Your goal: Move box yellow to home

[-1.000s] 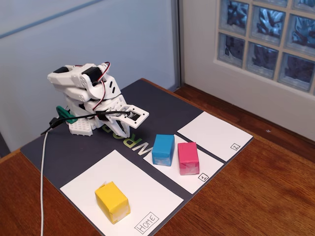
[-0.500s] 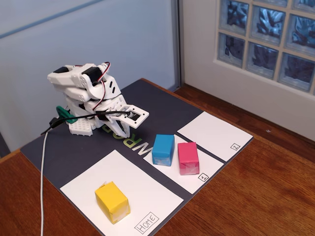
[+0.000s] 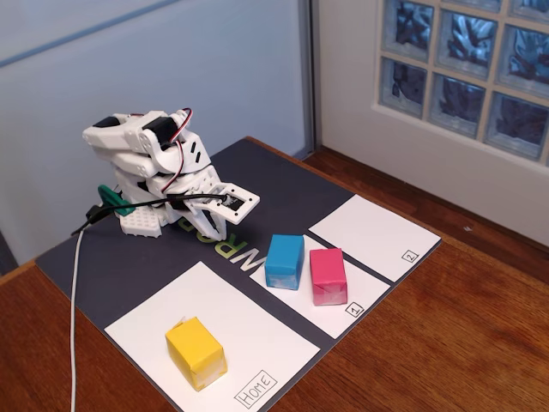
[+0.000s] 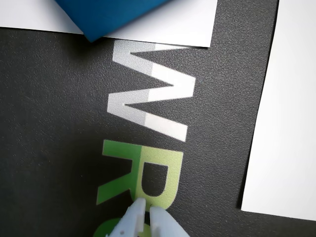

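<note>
The yellow box (image 3: 196, 353) stands on the white sheet marked HOME (image 3: 257, 388) at the front left of the fixed view. The white arm is folded down at the back left of the dark mat. Its gripper (image 3: 225, 225) rests low over the mat's lettering, far from the yellow box. In the wrist view the gripper (image 4: 146, 212) is shut, its two white fingertips (image 4: 136, 213) together with nothing between them, above the green letters. The yellow box is out of the wrist view.
A blue box (image 3: 285, 261) and a pink box (image 3: 328, 275) stand side by side on the sheet marked 1 (image 3: 353, 310). The sheet marked 2 (image 3: 375, 236) is bare. A white cable (image 3: 75, 292) runs down the left. The blue box's corner (image 4: 113, 15) shows in the wrist view.
</note>
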